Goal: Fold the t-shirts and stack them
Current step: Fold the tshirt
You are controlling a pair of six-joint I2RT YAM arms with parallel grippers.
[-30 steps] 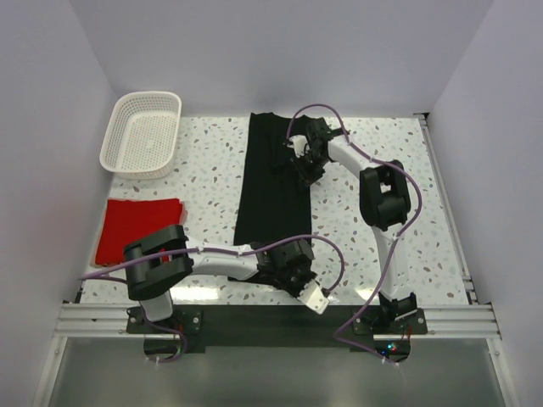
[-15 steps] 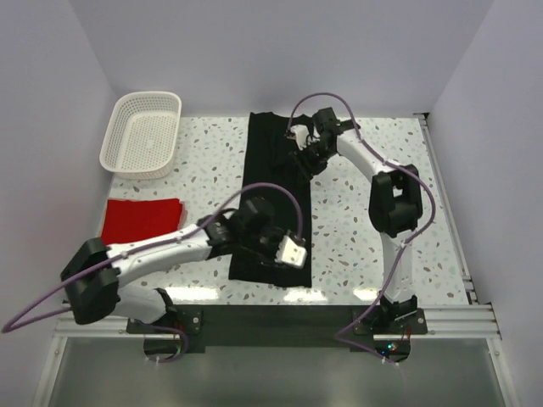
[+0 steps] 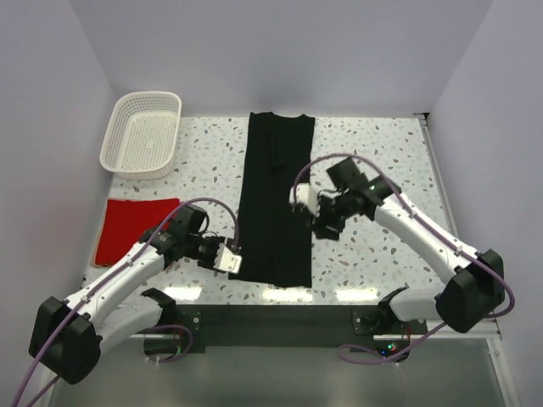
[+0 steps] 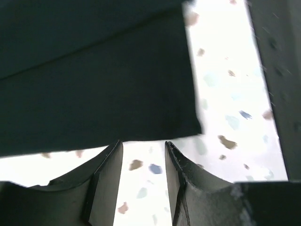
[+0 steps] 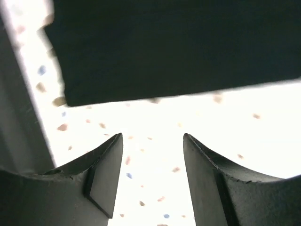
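Observation:
The black t-shirt lies flat on the table as a long narrow strip, running from the far edge to the near edge. The red t-shirt lies folded at the left. My left gripper is open and empty just left of the black shirt's near left corner. In the left wrist view the shirt's edge lies just beyond the fingertips. My right gripper is open and empty beside the strip's right edge. In the right wrist view the shirt lies ahead, apart from the fingers.
A white lattice basket stands at the far left corner. The speckled table has a metal rail along its right side. The dark near edge of the table runs below the shirt.
The left gripper has swung off the black shirt to its near left corner. The right gripper has come from the shirt's far end to its mid right edge. The shirt's far end now lies flat.

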